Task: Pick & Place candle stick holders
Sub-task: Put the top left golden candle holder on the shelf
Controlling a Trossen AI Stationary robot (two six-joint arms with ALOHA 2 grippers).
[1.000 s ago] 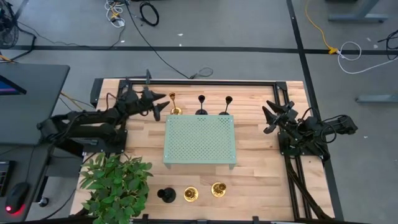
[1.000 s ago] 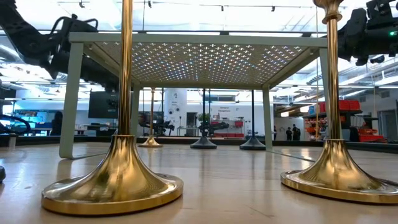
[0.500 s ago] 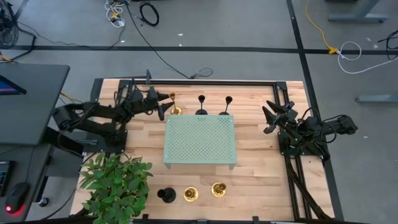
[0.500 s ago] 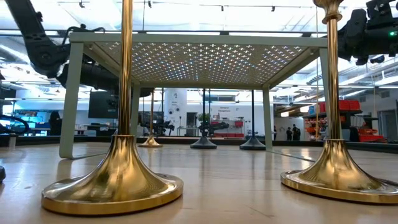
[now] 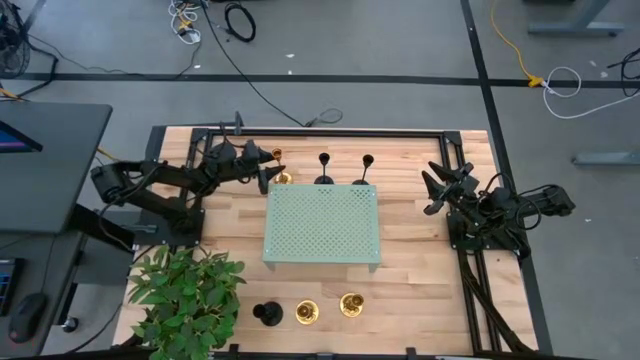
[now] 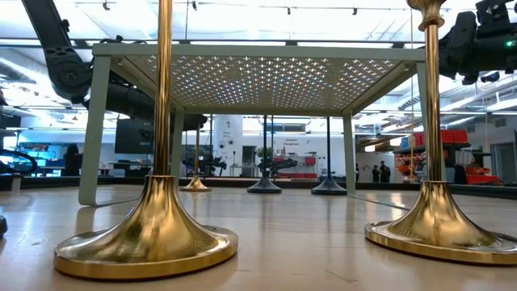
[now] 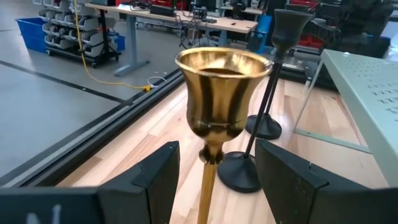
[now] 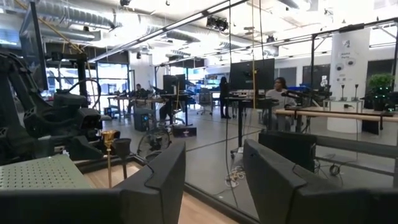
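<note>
Candle stick holders stand in two rows: a gold one (image 5: pixel 281 166) and two black ones (image 5: pixel 324 170) along the far edge of the pale green tray (image 5: pixel 322 226), and a black one (image 5: pixel 267 314) with two gold ones (image 5: pixel 307 313) near the front. The left gripper (image 7: pixel 211 180) has its fingers spread wide either side of the far gold holder's stem, not touching it. The right gripper (image 5: pixel 432 187) waits open and empty at the table's right side.

Grey floor (image 5: pixel 400 60) with cables (image 5: pixel 215 25), desks and ceiling lights beyond.

A wooden table (image 5: pixel 420 290) carries a pale green perforated tray (image 5: pixel 321 226) at its middle, three candle holders (image 5: pixel 323 169) along the far edge, three more (image 5: pixel 307 312) near the front, and a potted plant (image 5: pixel 185 290).
</note>
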